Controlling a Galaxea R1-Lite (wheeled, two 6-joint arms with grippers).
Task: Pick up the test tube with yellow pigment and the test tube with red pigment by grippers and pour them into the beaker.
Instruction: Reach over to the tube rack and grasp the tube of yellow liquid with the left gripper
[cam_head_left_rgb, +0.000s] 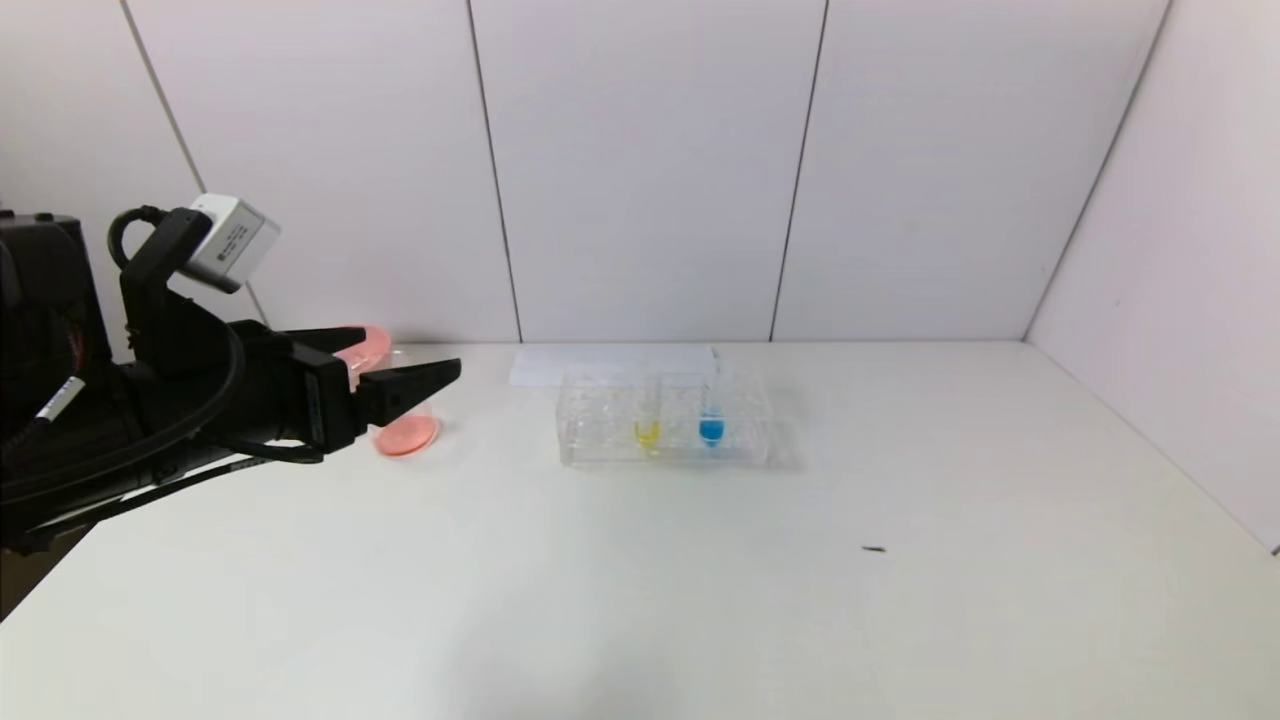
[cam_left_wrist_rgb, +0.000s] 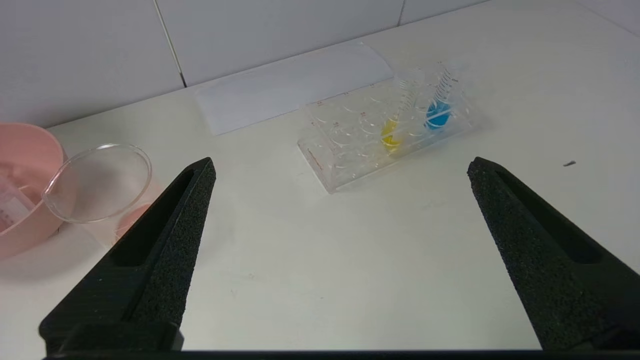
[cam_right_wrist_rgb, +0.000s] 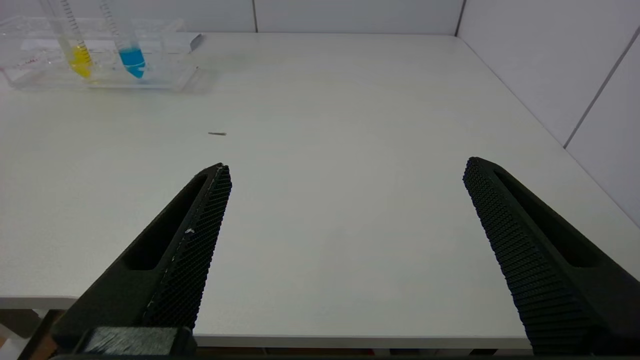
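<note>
The yellow test tube (cam_head_left_rgb: 648, 420) stands in a clear rack (cam_head_left_rgb: 600, 435) at mid-table, also in the left wrist view (cam_left_wrist_rgb: 395, 125) and right wrist view (cam_right_wrist_rgb: 77, 50). No tube with red liquid shows. The clear beaker (cam_head_left_rgb: 405, 405) holds a pink-red pool at its bottom and stands by the pink bowl; it also shows in the left wrist view (cam_left_wrist_rgb: 95, 185). My left gripper (cam_head_left_rgb: 410, 352) is open and empty, just in front of the beaker (cam_left_wrist_rgb: 341, 165). My right gripper (cam_right_wrist_rgb: 346, 165) is open and empty over the table's front edge.
A blue-tipped tube (cam_head_left_rgb: 711, 420) stands beside the yellow one. A pink bowl (cam_left_wrist_rgb: 25, 165) behind the beaker holds a clear marked tube (cam_left_wrist_rgb: 10, 210). A white sheet (cam_head_left_rgb: 610, 365) lies behind the rack. A small dark speck (cam_head_left_rgb: 874, 549) lies at front right.
</note>
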